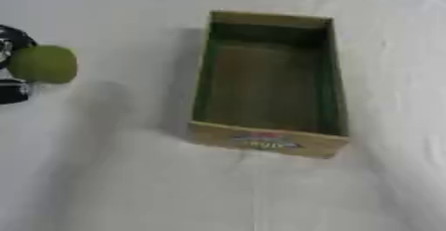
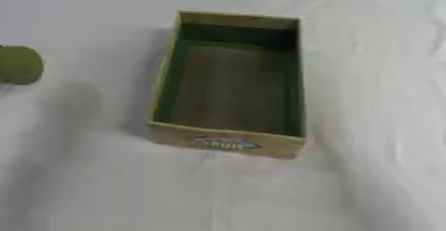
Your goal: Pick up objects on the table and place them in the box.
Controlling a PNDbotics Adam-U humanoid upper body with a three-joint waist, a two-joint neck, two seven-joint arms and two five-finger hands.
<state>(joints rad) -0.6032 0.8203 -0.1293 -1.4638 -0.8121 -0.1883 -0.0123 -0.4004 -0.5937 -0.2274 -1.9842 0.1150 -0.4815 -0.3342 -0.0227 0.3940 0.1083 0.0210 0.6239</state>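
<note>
Left hand (image 1: 10, 70) at left edge, fingers curled round green ball (image 1: 44, 64), beside box (image 1: 266, 140)

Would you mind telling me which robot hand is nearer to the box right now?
The left. The left robot hand is at the left edge, curled round a green round object, apart from the box to its right. The right robot hand shows in neither view.

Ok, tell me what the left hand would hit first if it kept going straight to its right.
Probably the box. The left hand, curled round a green ball at the view's left edge, has only bare white cloth between it and the box's near wall, though depth is unclear.
</note>
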